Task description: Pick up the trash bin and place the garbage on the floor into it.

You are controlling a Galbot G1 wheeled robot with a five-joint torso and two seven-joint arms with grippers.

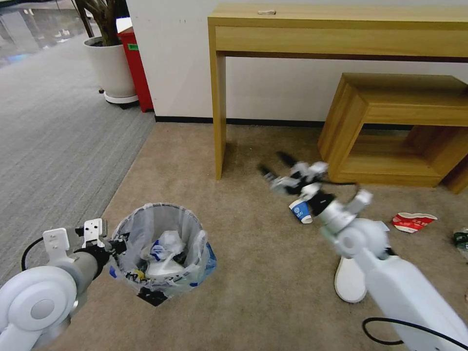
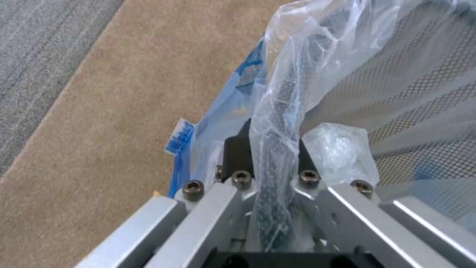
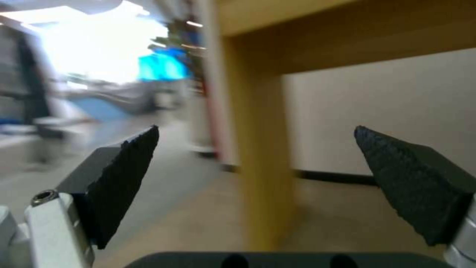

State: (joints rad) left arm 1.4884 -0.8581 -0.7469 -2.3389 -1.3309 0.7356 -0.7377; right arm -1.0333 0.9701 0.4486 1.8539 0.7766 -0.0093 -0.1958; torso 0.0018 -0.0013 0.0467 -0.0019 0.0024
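Note:
The trash bin [image 1: 158,248], black mesh lined with a crinkly clear bag with a blue patch, is at the lower left and holds white and blue litter. My left gripper [image 1: 117,243] is shut on its near rim; in the left wrist view the rim [image 2: 282,111] and bag run between the pads of that gripper [image 2: 263,156]. My right gripper [image 1: 273,164] is open, raised above a blue-white paper cup [image 1: 301,210] lying on the carpet. Its black fingers [image 3: 124,167] stand wide apart with nothing between them. A white slipper [image 1: 350,278] and a red-white crushed bowl [image 1: 413,221] lie on the floor to the right.
A tall wooden table [image 1: 341,29] stands against the wall, its leg [image 1: 219,112] just left of my right gripper. A low wooden bench [image 1: 404,126] sits at the right. A potted plant [image 1: 112,68] and red cabinet [image 1: 136,63] stand far left. A dark green item [image 1: 460,239] lies at the right edge.

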